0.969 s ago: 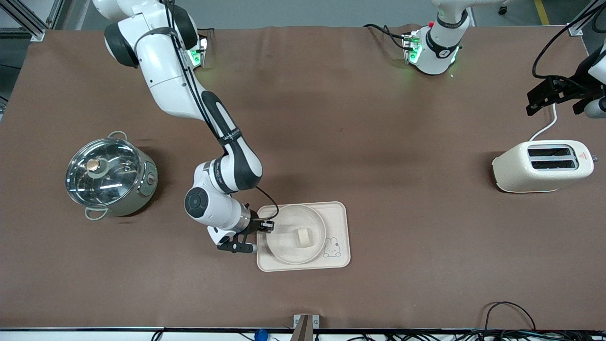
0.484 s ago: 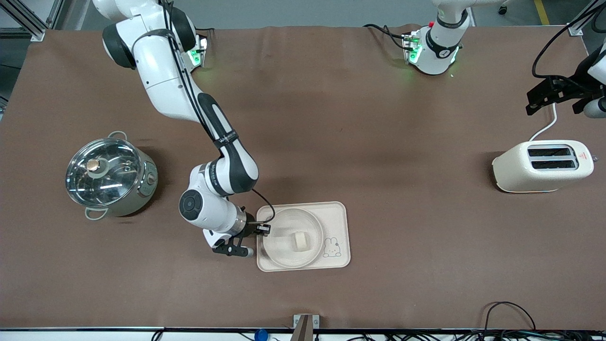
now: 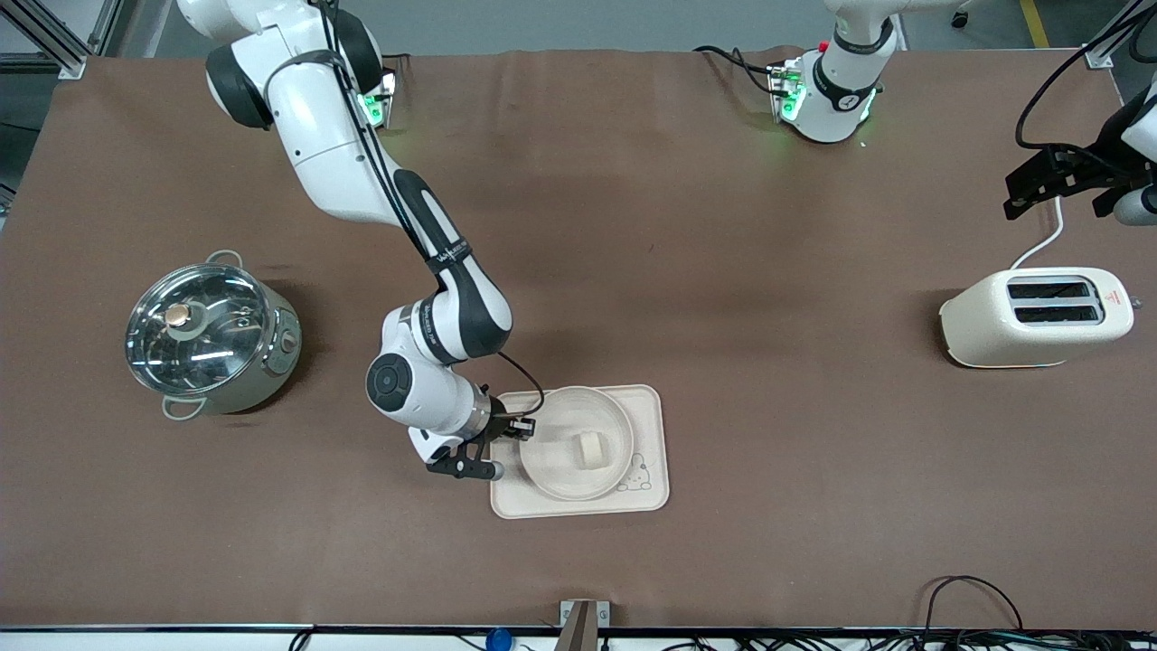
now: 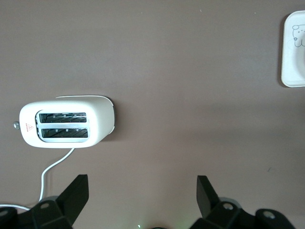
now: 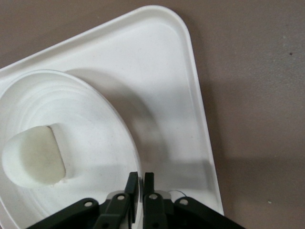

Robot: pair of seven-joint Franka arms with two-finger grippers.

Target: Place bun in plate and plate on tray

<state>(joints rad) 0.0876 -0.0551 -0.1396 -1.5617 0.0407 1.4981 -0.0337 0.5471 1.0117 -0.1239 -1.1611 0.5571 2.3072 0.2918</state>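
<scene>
The plate (image 3: 553, 472) holds the bun (image 3: 591, 449) and hangs over the tray (image 3: 651, 434), covering part of the rabbit drawing. My right gripper (image 3: 522, 428) is shut on the plate's rim at the edge toward the right arm's end. In the right wrist view the fingers (image 5: 132, 183) pinch the plate (image 5: 90, 138) rim, with the bun (image 5: 33, 156) inside and the tray (image 5: 157, 71) below it. My left gripper (image 4: 142, 193) is open and empty, high over the toaster's end of the table. It shows at the edge of the front view (image 3: 1067, 185).
A cream toaster (image 3: 1037, 316) stands toward the left arm's end, also in the left wrist view (image 4: 66, 121). A steel pot with a glass lid (image 3: 210, 337) stands toward the right arm's end. A corner of the tray (image 4: 294, 45) shows in the left wrist view.
My right gripper has carried the plate with the bun a little toward the left arm's end, over the rabbit drawing, after first drawing it back the opposite way. The left arm has not moved.
</scene>
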